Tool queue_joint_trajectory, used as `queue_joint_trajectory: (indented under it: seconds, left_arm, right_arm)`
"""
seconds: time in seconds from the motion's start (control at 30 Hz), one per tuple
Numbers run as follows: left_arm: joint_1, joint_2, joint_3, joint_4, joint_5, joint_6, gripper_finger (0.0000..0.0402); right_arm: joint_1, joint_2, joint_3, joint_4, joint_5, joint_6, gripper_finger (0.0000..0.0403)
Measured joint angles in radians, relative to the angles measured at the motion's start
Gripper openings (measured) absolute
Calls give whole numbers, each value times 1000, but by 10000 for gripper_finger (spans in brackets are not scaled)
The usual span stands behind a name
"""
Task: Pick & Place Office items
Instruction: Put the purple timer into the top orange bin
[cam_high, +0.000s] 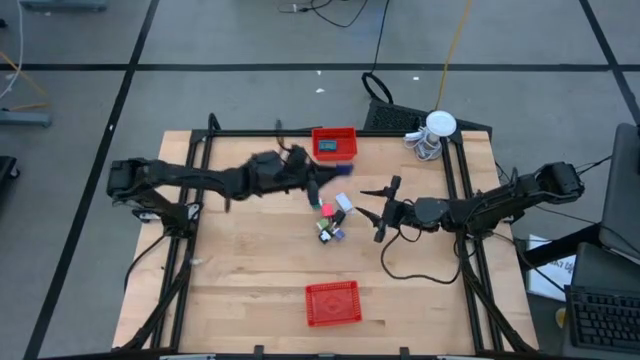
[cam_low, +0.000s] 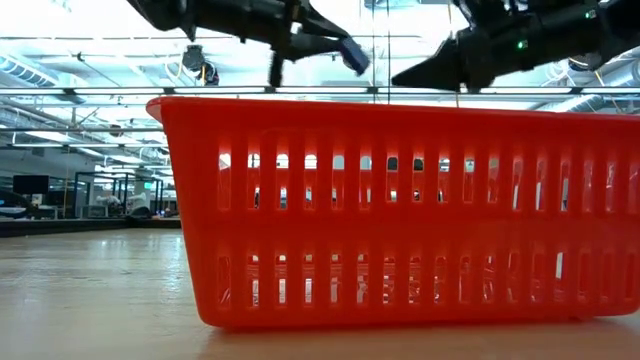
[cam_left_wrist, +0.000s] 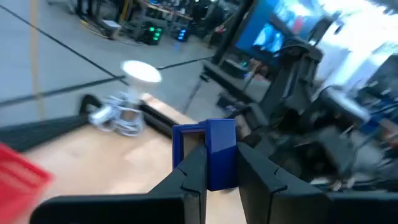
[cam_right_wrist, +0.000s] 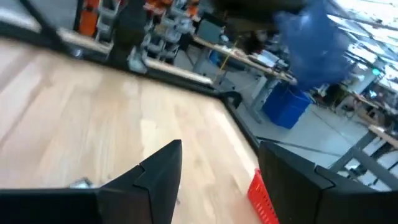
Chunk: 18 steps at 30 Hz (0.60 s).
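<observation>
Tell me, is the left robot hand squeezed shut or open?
Shut. In the left wrist view the left end effector has its two dark fingers pressed against a blue office item, holding it above the table.

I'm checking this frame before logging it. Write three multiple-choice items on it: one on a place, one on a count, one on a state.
1. Where is the white round object with coiled cable?
A. at the table's far right corner
B. inside a basket
C. between the arms

2. How many red baskets are on the table?
A. one
B. two
C. four

3. What is the left gripper doing?
A. open over the pile
B. shut on nothing
C. shut on a blue item

Answers: 1 A, the high view shows it there. 2 B, far basket and near basket. 3 C, the left wrist view shows blue between its fingers.
</observation>
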Motion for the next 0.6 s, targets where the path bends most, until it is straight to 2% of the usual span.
queue_joint_trajectory:
  seconds: [0.07,0.13,0.23,0.33,0.43,0.5,0.6]
  left_arm:
    - [7,-34,-1,-68,-9,58,55]
    - [7,-65,-3,-133,-32,115,55]
    - [17,-85,-2,-135,-66,165,55]
    - [37,-77,-2,-153,-55,180,55]
    - [71,-53,-2,-161,-49,183,55]
    - [101,-29,-3,-159,-52,204,55]
    - [149,20,-3,-156,-53,231,55]
  right_arm:
    - [-13,-51,2,-64,3,41,201]
    - [-41,-101,2,-159,-51,95,197]
    - [-103,-185,2,-290,-216,181,192]
    - [-168,-255,-2,-390,-401,245,186]
    - [-218,-315,-62,-350,-578,296,179]
    - [-243,-351,-131,-275,-658,331,174]
    - [-266,-400,-234,-174,-641,395,166]
